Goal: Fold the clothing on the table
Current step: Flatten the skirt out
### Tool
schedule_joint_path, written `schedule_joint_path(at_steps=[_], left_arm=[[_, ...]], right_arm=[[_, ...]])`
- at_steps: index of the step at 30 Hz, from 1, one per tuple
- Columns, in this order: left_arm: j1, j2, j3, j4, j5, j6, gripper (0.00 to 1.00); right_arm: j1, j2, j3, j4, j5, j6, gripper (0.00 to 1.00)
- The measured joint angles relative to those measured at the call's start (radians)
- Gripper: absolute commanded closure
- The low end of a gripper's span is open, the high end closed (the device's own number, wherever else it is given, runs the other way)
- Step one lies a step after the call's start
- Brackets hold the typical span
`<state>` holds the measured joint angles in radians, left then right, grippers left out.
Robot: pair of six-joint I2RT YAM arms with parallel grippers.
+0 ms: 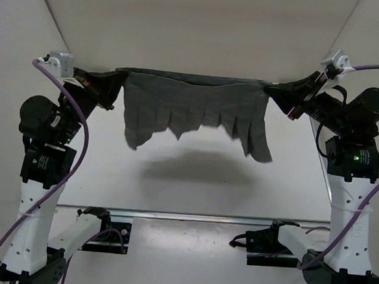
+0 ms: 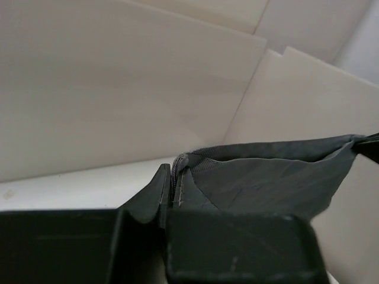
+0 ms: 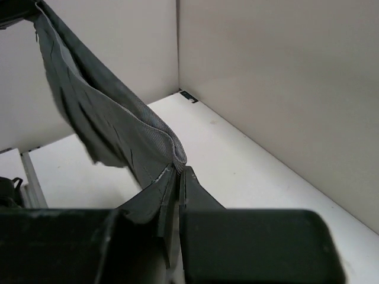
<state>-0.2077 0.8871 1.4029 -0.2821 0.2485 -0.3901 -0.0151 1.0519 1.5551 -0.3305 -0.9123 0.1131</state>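
Clamped tight on the clothing [image 1: 195, 110]: left fingers [image 2: 161, 192] pinching one end of the band, right fingers [image 3: 167, 188] pinching the other end, no gap visible at either. Hanging well above the table [image 1: 290, 188], band stretched nearly straight between both arms, jagged hem dangling free. Probably the spread-and-lay step ahead of the first fold. To do it well: match height and tension on both sides, lower hem first onto the table, draw back evenly so pleats land flat, no twist in the band. Dark grey fabric, thin, limp, matte. Stitched band edge firmer. Hem cut into pointed pleated panels of uneven length, longer toward both ends. Smooth white table top.
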Motion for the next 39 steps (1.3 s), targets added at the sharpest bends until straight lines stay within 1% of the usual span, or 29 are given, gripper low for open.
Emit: schedule_joint_path(at_steps=[4,8,10,13,16,19,22,24,26,28,30,35,37,39], left_arm=[[0.001,0.013,0.002,0.037,0.008,-0.011,1.0],[0.018,0.086,-0.071,0.101,0.025,-0.021,1.0],[0.031,0.141,-0.128,0.138,0.03,-0.022,1.0],[0.042,0.261,-0.208,0.201,0.036,-0.021,1.0],[0.051,0.397,-0.231,0.238,0.045,-0.019,1.0],[0.058,0.501,-0.2,0.251,0.055,-0.018,1.0],[0.06,0.55,-0.118,0.248,0.055,-0.007,1.0],[0.06,0.547,-0.07,0.259,0.055,0.005,1.0],[0.058,0.517,-0.062,0.286,0.055,0.013,1.0],[0.056,0.463,-0.097,0.326,0.055,0.015,1.0],[0.05,0.39,-0.172,0.351,0.055,0.016,1.0],[-0.001,0.193,-0.467,0.382,0.024,0.005,1.0],[-0.034,0.133,-0.591,0.366,-0.007,-0.024,1.0],[-0.06,0.09,-0.702,0.344,-0.032,-0.067,1.0]], right_arm=[[-0.017,0.026,-0.019,0.032,-0.05,0.028,1.0],[-0.034,0.117,-0.044,0.081,-0.085,0.045,1.0],[-0.032,0.183,-0.056,0.102,-0.09,0.044,1.0],[-0.021,0.324,-0.067,0.108,-0.074,0.034,1.0],[-0.003,0.464,-0.048,0.082,-0.048,0.008,1.0],[0.015,0.619,0.093,-0.01,-0.017,-0.033,1.0],[0.029,0.731,0.289,-0.098,0.03,-0.08,1.0],[0.035,0.745,0.369,-0.126,0.05,-0.11,1.0],[0.038,0.718,0.381,-0.125,0.057,-0.128,1.0],[0.039,0.665,0.33,-0.117,0.064,-0.145,1.0],[0.044,0.578,0.194,-0.081,0.08,-0.156,1.0],[0.082,0.316,-0.312,0.002,0.121,-0.141,1.0],[0.111,0.246,-0.483,0.025,0.151,-0.123,1.0],[0.155,0.191,-0.62,0.023,0.186,-0.105,1.0]])
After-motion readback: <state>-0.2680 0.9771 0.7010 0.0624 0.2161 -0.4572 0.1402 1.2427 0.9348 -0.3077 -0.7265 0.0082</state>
